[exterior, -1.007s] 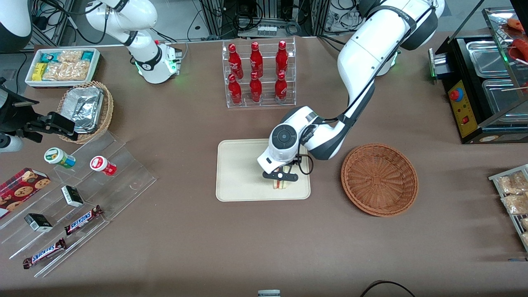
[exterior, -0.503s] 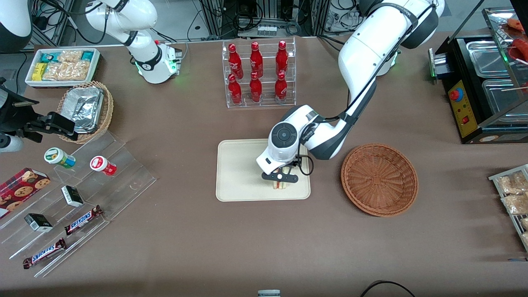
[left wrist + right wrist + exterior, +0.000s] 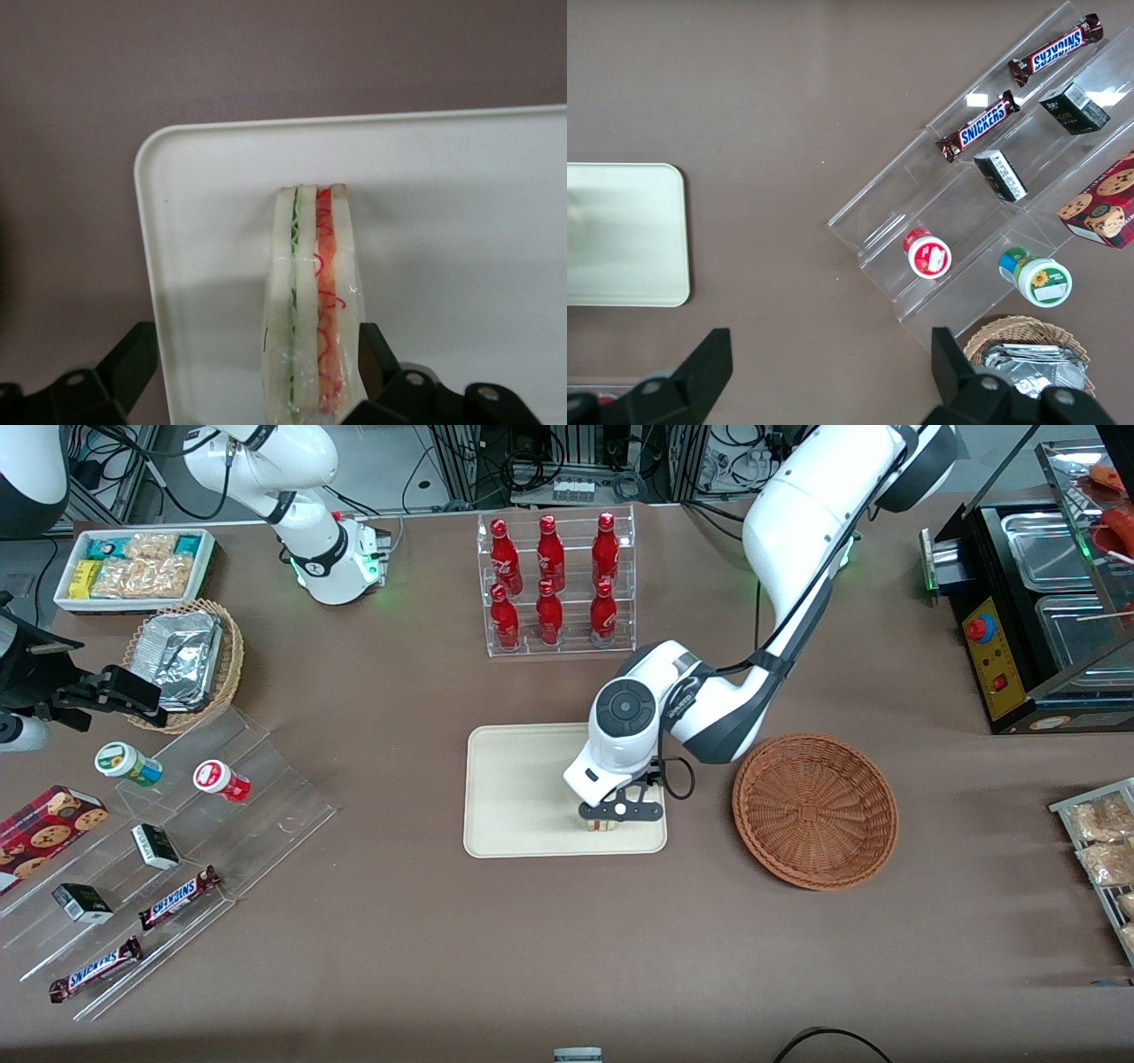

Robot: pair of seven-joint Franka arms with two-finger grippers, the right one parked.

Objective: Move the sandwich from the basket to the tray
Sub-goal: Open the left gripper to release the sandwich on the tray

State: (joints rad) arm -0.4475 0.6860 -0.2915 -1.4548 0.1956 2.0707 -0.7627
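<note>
We noted a cream-beige tray [image 3: 514,797] on a brown table [image 3: 567,939]. The sandwich [image 3: 314,301] showed pale white bread with green and red-orange filling stripes. The basket [image 3: 815,810] was reddish-brown wicker. The gripper [image 3: 611,819] above the sandwich was black, on a white arm.

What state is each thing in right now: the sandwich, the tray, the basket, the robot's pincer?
sandwich: wrapped, standing on edge on the tray, near a corner.
tray: flat on the table, holding only the sandwich.
basket: empty, beside the tray toward the working arm's end.
pincer: open, just above the sandwich, fingers spread on either side without gripping.
red bottles: upright in their clear rack.
</note>
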